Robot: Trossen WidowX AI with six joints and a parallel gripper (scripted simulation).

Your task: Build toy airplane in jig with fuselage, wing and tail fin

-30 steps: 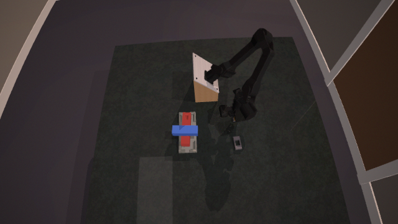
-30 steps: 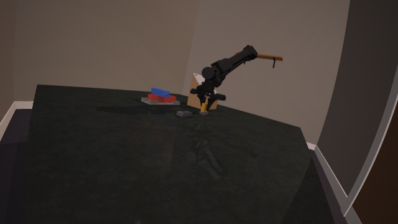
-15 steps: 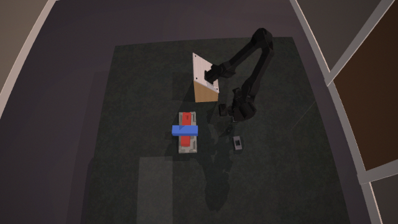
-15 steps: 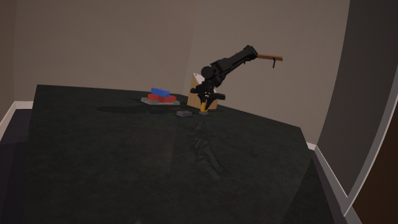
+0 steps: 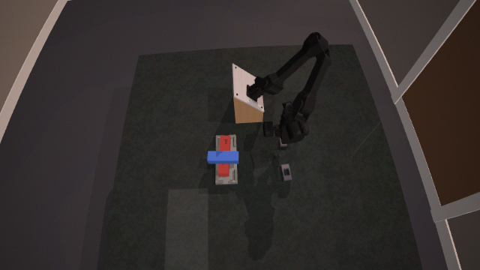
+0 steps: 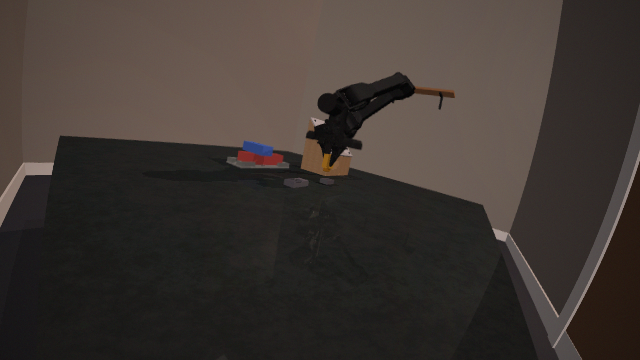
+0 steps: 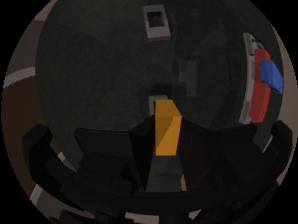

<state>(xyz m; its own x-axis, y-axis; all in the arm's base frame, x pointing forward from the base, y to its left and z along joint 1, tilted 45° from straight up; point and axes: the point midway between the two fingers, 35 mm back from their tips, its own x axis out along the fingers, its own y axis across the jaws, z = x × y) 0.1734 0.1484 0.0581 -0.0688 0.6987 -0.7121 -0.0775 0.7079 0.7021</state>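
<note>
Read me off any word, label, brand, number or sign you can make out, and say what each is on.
No readable text in any of the three views.
Fuselage: a small dark mark near one end in the top view, seemingly a slot, not lettering.
Wooden block: dark dots on its pale face, no characters.
Arm: too dark to tell whether it bears a brand.
</note>
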